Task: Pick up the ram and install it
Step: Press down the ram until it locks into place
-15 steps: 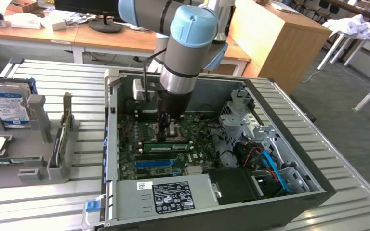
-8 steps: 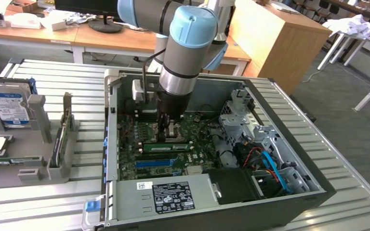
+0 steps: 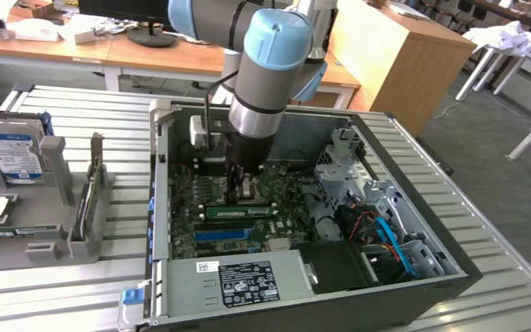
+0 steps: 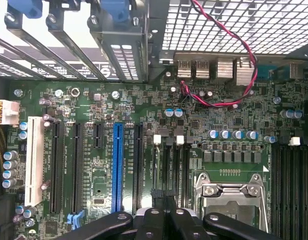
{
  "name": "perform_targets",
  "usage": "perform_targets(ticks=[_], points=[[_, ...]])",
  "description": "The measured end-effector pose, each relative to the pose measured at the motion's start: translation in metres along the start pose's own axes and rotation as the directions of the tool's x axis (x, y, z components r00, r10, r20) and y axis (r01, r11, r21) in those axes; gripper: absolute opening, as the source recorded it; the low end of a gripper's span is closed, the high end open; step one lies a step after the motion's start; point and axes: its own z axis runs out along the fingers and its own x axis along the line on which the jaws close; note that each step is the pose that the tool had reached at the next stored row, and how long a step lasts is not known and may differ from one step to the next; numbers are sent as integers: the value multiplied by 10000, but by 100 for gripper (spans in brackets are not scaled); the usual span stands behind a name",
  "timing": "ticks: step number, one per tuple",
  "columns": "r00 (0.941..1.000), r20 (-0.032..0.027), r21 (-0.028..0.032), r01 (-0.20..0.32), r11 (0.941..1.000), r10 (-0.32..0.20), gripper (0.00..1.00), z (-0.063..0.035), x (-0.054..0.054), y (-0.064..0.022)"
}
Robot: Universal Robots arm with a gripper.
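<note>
The ram, a thin green stick with a pale label, stands on edge in a slot on the motherboard, just beyond the blue slot strip. My gripper reaches down into the open computer case directly over the ram, and I cannot tell whether it touches the stick. In the wrist view its black fingers are pressed together, the gripper shut with nothing seen between them. It hangs over the memory slots with white clips, between the blue slot and the processor socket.
The case walls and the drive cage hem the arm in. The power supply fills the near end. On the exterior view's left, a grey rack holds a hard drive and a thin board standing on edge.
</note>
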Motion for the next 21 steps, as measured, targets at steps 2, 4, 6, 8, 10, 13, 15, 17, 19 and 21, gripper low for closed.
perform_targets(ticks=[2, 4, 6, 8, 10, 13, 15, 17, 19, 21], points=[[10000, 0, 0, -1, 10000, 1, 11, 0, 9, 0], [10000, 0, 0, -2, 10000, 2, 11, 0, 9, 1], [10000, 0, 0, -1, 10000, 1, 11, 0, 10, 0], [10000, 1, 0, -1, 10000, 1, 11, 2, 11, 0], [10000, -1, -1, -1, 10000, 1, 11, 10, 14, 0], [10000, 0, 0, -1, 10000, 1, 11, 24, 19, -1], [10000, -1, 0, -1, 10000, 1, 11, 27, 21, -1], [10000, -1, -1, -1, 10000, 1, 11, 27, 21, -1], [10000, 0, 0, -1, 10000, 1, 11, 27, 21, -1], [10000, 1, 0, 0, 10000, 0, 11, 30, 21, -1]])
